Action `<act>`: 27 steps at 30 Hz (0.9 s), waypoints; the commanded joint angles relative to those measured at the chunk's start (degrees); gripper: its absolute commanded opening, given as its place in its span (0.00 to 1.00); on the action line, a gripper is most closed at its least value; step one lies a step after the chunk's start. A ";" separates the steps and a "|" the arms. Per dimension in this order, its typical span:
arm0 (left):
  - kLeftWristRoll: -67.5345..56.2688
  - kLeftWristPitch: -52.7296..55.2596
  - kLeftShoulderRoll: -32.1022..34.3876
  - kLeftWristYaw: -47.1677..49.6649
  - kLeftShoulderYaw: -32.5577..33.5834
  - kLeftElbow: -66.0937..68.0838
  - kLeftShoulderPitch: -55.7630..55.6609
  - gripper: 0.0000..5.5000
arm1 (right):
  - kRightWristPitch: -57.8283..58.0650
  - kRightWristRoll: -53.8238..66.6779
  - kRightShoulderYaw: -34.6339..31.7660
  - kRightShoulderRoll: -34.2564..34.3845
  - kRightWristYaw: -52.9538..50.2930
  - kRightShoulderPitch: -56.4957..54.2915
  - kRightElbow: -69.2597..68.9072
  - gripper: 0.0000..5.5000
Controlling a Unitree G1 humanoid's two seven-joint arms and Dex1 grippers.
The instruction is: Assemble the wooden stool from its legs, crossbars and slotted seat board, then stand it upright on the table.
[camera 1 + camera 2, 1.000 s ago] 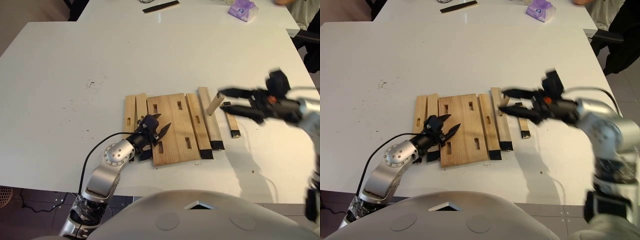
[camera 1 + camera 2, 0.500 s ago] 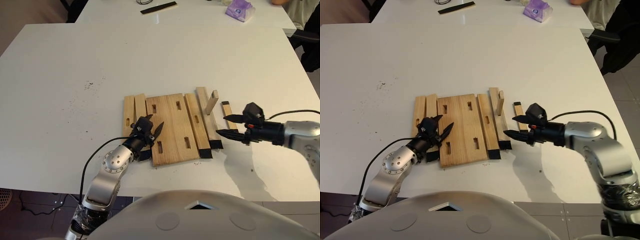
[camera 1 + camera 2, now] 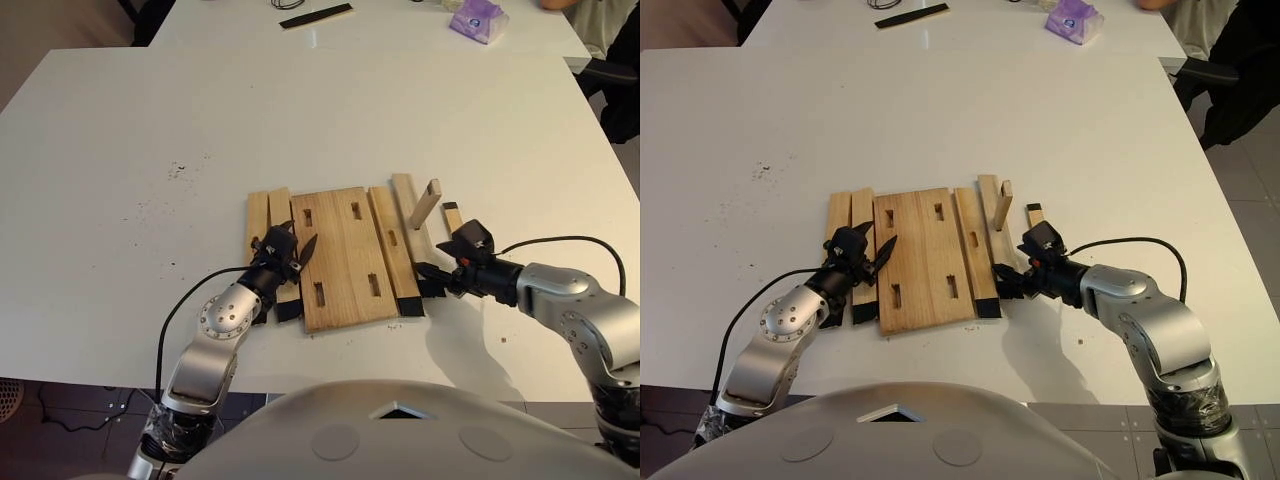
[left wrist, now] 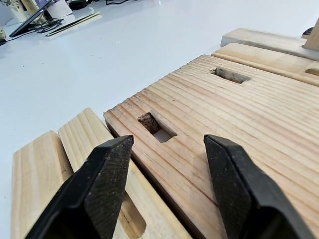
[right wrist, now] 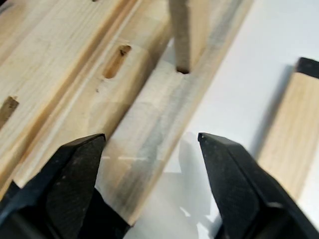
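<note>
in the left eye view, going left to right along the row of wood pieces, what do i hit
first leg → second leg → seat board → third leg → fourth leg, with a crossbar standing on it → short piece

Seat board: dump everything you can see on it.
The seat board is a pale bare-wood rectangle, grain running lengthwise, with four small rectangular slots, two toward the far end and two toward the near end. It lies flat on the white table, unassembled, with a slotted left leg and right leg close along its long edges. The open left tool sits low over its left edge near the far-left slot; whether it touches is unclear.
</note>
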 commanded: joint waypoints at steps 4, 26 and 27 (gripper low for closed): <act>1.26 0.25 0.63 -0.83 -0.22 0.41 -0.30 0.48 | -2.35 -3.31 2.42 0.44 -2.47 -0.05 1.32 0.63; 2.12 0.09 -0.89 0.25 0.67 0.18 -0.84 0.48 | -13.61 -8.15 3.17 1.62 -1.92 -2.24 10.91 0.38; 1.80 0.30 -1.13 0.46 1.22 -0.22 -1.06 0.48 | -13.40 -6.90 1.78 2.81 -2.07 -3.67 10.63 0.38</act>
